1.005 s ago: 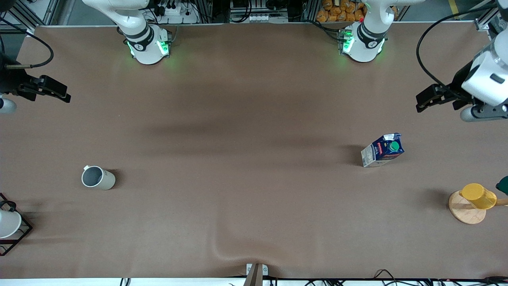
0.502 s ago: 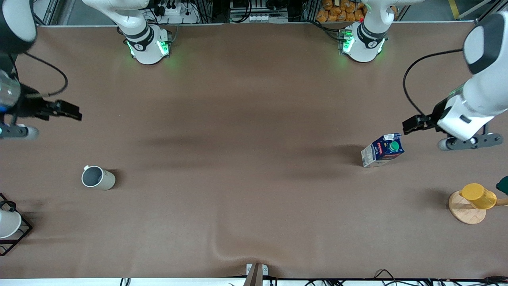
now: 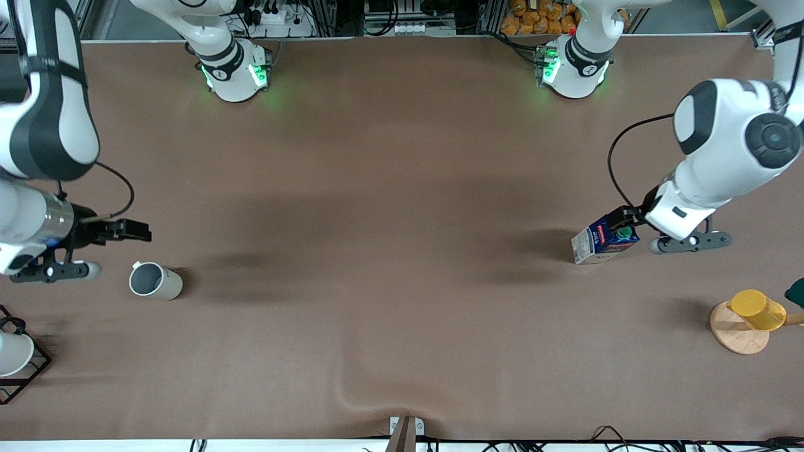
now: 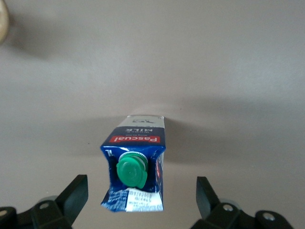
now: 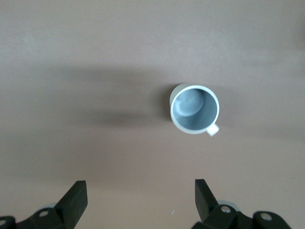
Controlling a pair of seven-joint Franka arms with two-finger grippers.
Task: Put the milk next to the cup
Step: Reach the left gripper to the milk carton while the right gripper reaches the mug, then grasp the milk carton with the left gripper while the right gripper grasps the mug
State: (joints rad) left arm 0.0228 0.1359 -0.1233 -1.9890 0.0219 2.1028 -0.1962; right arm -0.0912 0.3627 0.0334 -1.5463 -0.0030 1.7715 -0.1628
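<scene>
Milk carton (image 3: pixel 604 238): dark-blue gable-top, green round cap, red label band, standing upright on the brown table (image 3: pixel 402 188) toward the left arm's end, roughly midway between the edge by the robot bases and the edge by the front camera.
Carton seen from the left wrist (image 4: pixel 135 164): cap faces up at the camera, with the carton lying between the two fingertips and clear of both.
Left gripper (image 3: pixel 625 220): over the carton's top, fingers spread wide, holding nothing.
Mug (image 3: pixel 154 281): off-white with a grey inside and a small handle, upright near the right arm's end of the table, well apart from the carton.
Right gripper (image 3: pixel 135 230): over the table just beside the mug, fingers (image 5: pixel 74 200) spread apart and empty.
Yellow cup (image 3: pixel 757 309): lies tipped on a round wooden stand (image 3: pixel 736 336) near the corner at the left arm's end, nearer the front camera than the carton.
White cup (image 3: pixel 12 353): in a black wire rack (image 3: pixel 28 373) at the right arm's end.
</scene>
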